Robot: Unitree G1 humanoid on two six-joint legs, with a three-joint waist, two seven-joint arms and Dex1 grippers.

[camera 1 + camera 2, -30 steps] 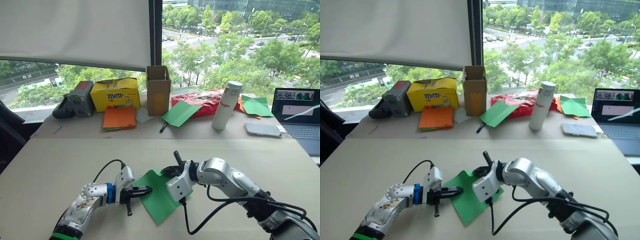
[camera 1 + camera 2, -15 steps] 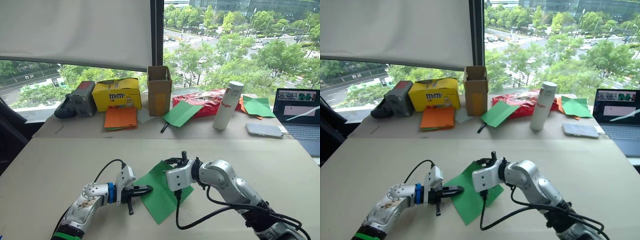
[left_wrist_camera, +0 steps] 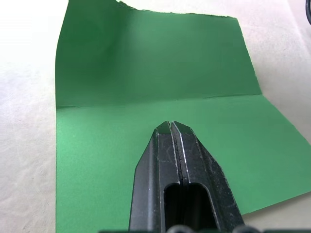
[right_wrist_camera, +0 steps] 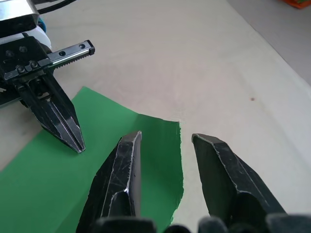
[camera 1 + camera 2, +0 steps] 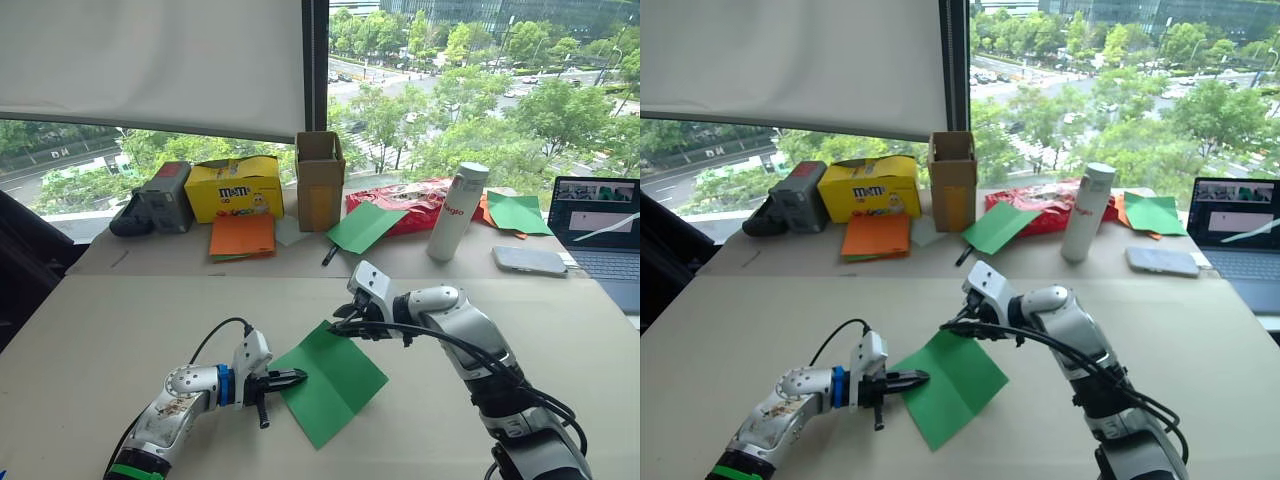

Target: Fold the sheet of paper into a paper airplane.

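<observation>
Where windows overlook trees, beige table (image 5: pixel 120 320).

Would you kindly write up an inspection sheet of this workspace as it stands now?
Surface: beige table, bare around the work.
Job's things: green sheet of paper lies flat, one crease across it, far corner lifted.
Clutter: orange sheets, yellow box, cardboard box, white bottle, phone, laptop at the back.
Grippers: left pincer shut, tips over the sheet; right pincer open at the far corner.
Cables: black cable loops by the left wrist.
Surroundings: window, trees outside.
</observation>
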